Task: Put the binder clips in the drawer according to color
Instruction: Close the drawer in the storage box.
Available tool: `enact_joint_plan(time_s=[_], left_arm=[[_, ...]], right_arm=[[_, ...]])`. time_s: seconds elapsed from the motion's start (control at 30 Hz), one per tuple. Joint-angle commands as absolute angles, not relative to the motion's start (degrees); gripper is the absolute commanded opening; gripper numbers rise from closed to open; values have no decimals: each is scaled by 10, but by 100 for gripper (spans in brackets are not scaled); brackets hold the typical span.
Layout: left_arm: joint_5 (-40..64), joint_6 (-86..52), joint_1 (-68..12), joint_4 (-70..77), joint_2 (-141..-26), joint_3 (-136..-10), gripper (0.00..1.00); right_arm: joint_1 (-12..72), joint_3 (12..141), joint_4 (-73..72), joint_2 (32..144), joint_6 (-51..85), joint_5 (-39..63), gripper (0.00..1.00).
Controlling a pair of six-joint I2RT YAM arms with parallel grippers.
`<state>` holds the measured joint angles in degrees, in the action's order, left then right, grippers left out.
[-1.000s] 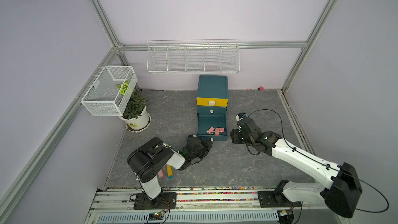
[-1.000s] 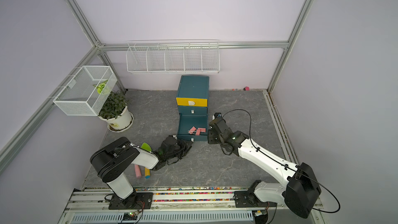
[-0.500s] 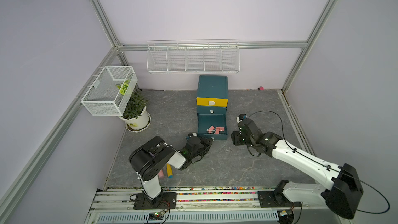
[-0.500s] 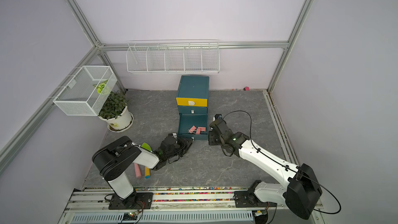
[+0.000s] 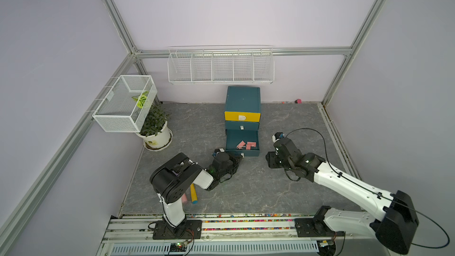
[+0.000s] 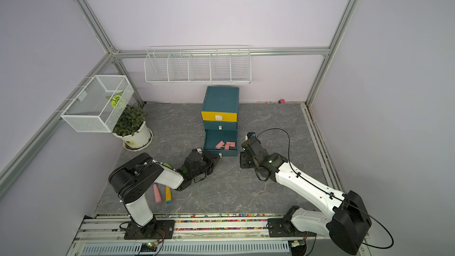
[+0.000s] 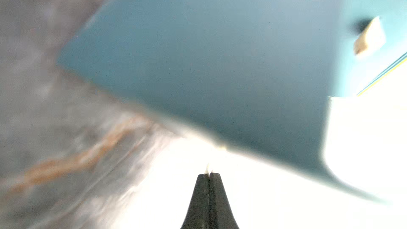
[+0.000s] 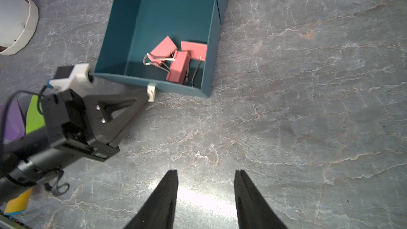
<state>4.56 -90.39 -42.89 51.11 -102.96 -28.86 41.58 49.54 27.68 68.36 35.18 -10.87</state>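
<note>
At the left of both top views a wire basket [image 5: 123, 109] is hung above a potted plant [image 5: 157, 139]. Lower down, 2 toy trowels [image 6: 162, 193] lie on the table [image 5: 283, 193] by the left arm's base, well apart from the work.

Toward the middle, the left hand [image 8: 145, 95] is clenched, with its tips laid against the small white pull [image 8: 151, 90] of the bottom drawer [image 8: 154, 18]. Whether the pull is pinched cannot be told. This drawer is drawn out of the drawer cabinet [image 5: 242, 98] toward the lower edge of the frame, and the 2 drawers above it are closed.

3 pink binder clips [image 8: 178, 67] lie in the open drawer's right half near its front wall, touching and partly interlocked. No blue or yellow clips are seen. The clips are judged light and stiff, with slick painted faces and loose, springy wire handles. They are best pinched across the flat sides of the folded body, and a tangled neighbour may be dragged along. The drawer is judged thin-walled and light, so it is better pushed square on its front, since the cabinet may slide.

To the right, the right hand [image 8: 206, 171] is held released and empty over bare table, near the drawer's front right corner. Open room is left right of the drawer and below it in the frame. The drawer's rim and the left arm lying low are the edges to be minded.
</note>
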Motion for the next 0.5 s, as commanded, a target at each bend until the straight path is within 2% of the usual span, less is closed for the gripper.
enact_joint_plan(time_s=[0.0, 0.47], left_arm=[[53, -887, -412, 507, -1035, -318, 0], [93, -857, -352, 474, -1111, -435, 0]], right_arm=[[414, 484, 291, 664, 358, -118, 48], [413, 476, 300, 648, 359, -122, 48]])
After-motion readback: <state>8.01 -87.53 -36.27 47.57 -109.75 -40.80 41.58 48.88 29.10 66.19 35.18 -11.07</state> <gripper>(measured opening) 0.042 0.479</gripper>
